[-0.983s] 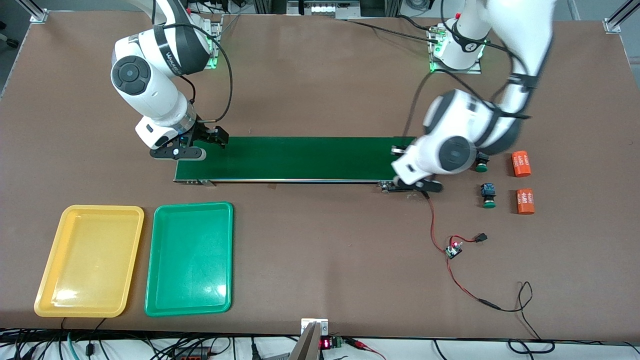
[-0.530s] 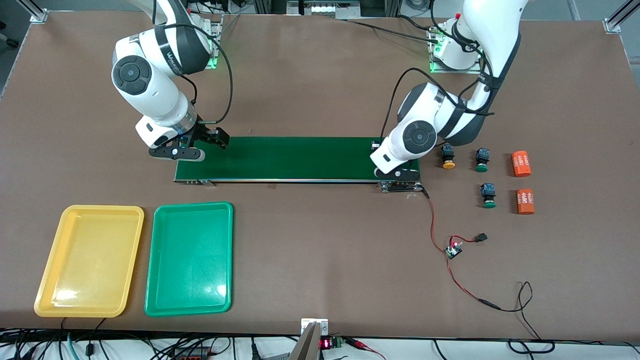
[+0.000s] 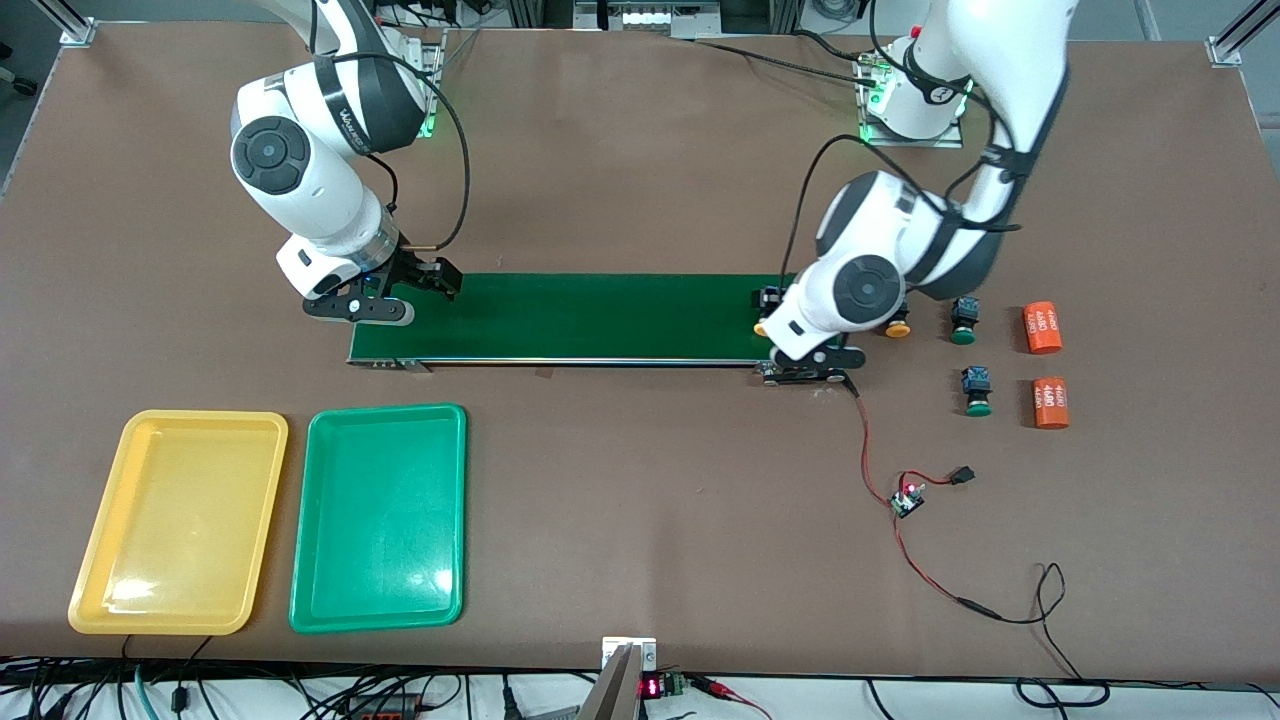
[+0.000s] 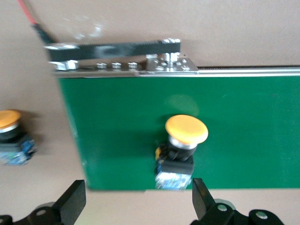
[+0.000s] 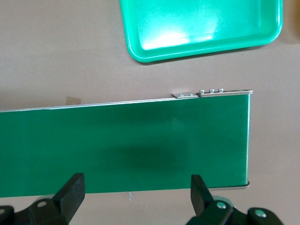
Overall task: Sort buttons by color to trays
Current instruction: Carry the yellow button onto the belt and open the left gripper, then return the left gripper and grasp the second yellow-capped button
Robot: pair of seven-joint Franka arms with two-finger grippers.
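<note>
A long dark-green conveyor belt [image 3: 600, 315] lies across the middle of the brown table [image 3: 640, 180]. The left gripper [image 4: 138, 202] hangs low over the belt's three-o'clock end as the front view shows it, fingers [image 4: 74, 200] spread wide and gripping nothing. Below it, one small push button with an orange-yellow round cap and dark square body [image 4: 180, 145] lies on its side on the belt, clear of both fingers though closer to one. The second orange-capped button [image 3: 897, 327] sits on the table just off that end of the belt. On toward three o'clock come a green-capped button [image 3: 963, 320] and an orange cylinder marked "4680" [image 3: 1042, 328]. The other green-capped button [image 3: 978, 390] and a second orange cylinder [image 3: 1050, 402] lie at about six o'clock from those two. The right gripper [image 5: 136, 199] waits over the belt's nine-o'clock end, its fingers [image 5: 72, 191] likewise apart and empty. The shallow yellow plastic tray [image 3: 100, 560] and the shallow green plastic tray [image 3: 330, 560] sit side by side at roughly seven o'clock on the table — no button in either.
</note>
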